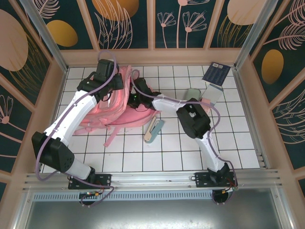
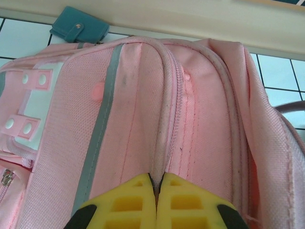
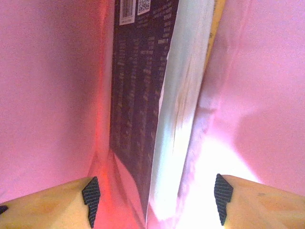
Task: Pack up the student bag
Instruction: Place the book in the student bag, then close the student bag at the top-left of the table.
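Yellow-fingered left claw (image 2: pixel 156 202) pinches the zip edge (image 2: pixel 164 119) of the student bag (image 1: pixel 125 113), at ten o'clock on the table (image 1: pixel 190 152), so the spread right claw (image 3: pixel 155 198) should back straight out, clear of the book (image 3: pixel 136 95).

We see a white tiled table (image 1: pixel 190 152). At its far right lies a dark blue booklet (image 1: pixel 217 72), a grey pad (image 1: pixel 213 94) just nearer. A pale teal case (image 1: pixel 154 130) lies mid-table.
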You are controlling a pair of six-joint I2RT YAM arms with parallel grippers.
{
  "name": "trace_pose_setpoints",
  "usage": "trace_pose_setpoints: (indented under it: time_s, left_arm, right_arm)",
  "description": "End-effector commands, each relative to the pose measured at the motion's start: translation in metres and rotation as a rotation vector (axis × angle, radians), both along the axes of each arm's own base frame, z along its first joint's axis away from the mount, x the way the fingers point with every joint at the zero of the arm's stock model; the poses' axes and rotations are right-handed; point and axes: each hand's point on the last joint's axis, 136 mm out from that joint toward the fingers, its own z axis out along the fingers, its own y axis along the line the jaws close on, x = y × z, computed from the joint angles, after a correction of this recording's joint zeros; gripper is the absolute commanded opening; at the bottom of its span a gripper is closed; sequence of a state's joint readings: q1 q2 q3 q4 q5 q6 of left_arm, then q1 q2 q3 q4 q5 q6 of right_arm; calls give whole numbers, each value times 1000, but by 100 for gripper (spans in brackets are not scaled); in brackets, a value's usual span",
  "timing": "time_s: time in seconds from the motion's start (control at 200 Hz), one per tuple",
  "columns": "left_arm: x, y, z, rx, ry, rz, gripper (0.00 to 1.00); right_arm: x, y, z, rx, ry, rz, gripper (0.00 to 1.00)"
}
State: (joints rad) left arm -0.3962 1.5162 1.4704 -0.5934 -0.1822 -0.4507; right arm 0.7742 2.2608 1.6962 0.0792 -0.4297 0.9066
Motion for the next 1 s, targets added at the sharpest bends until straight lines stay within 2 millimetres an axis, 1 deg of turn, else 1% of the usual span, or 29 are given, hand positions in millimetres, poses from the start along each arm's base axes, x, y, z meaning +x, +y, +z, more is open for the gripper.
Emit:
trace_pose_setpoints:
  time_s: [0.0,0.055,0.115,0.22,0.34,0.38,0.385,0.4,0.505,0.615,0.67,0.745,0.861,0.936,0.991]
  left_arm:
    - [3,2,25,-45,-100,27,0]
    - [2,3,19,-40,-90,27,0]
    - [1,2,6,-32,-67,24,0]
    - [-3,1,-19,-21,-19,15,0]
    - [-7,-4,-46,-35,30,-8,0]
    - [-7,-6,-55,-40,47,-14,0]
    - [-8,-6,-57,-41,50,-16,0]
    - [-8,-7,-60,-43,56,-18,0]
    - [-8,-13,-76,-57,88,-37,0]
    - [-8,-17,-85,-67,111,-52,0]
    - [-8,-19,-88,-71,117,-58,0]
    - [-9,-23,-90,-86,123,-75,0]
    - [-8,-27,-91,-105,125,-88,10]
    - [-7,-30,-90,-116,120,-96,22]
    - [-5,-31,-89,-119,120,-98,24]
  right_arm:
    - [4,-37,24,-42,-80,-30,67]
    - [3,-59,23,-67,-85,-54,67]
    - [4,-84,24,-85,-95,-93,67]
    - [7,-125,34,-115,-130,-150,67]
    - [20,-173,46,-176,-174,-246,67]
    - [19,-180,49,-186,-183,-261,67]
    - [23,-188,49,-189,-183,-278,67]
    - [29,-198,51,-193,-186,-302,67]
    - [50,-247,54,-223,-192,-415,68]
    - [73,-299,58,-256,-199,-542,68]
    - [84,-328,58,-283,-201,-617,70]
    - [97,-362,57,-310,-196,-698,70]
    - [115,-414,50,-353,-164,-819,70]
    - [125,-446,42,-387,-139,-893,70]
    - [132,-467,36,-413,-117,-937,71]
